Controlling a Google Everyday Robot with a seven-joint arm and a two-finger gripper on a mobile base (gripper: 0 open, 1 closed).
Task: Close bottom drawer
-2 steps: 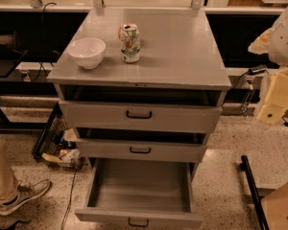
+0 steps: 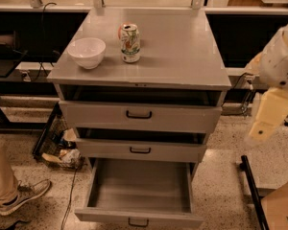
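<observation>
Gaping wide at the very bottom of the stack, the bottom drawer (image 2: 139, 193) sits pulled well out, grey tray bare, small black handle (image 2: 138, 222) at the near edge, so none of the closing is done and the whole push is left. Above it the middle drawer (image 2: 182, 151) and top drawer (image 2: 182, 116) stand slightly out. A bowl (image 2: 86, 51) and can (image 2: 129, 43) ride the tabletop (image 2: 182, 51), and the tool (image 2: 266, 119) hangs off right, well apart from that handle, wide open.

Grey bottom drawer (image 2: 139, 194) with black handle (image 2: 138, 222), white bowl (image 2: 86, 52), cream claw (image 2: 268, 118) at the right.
</observation>
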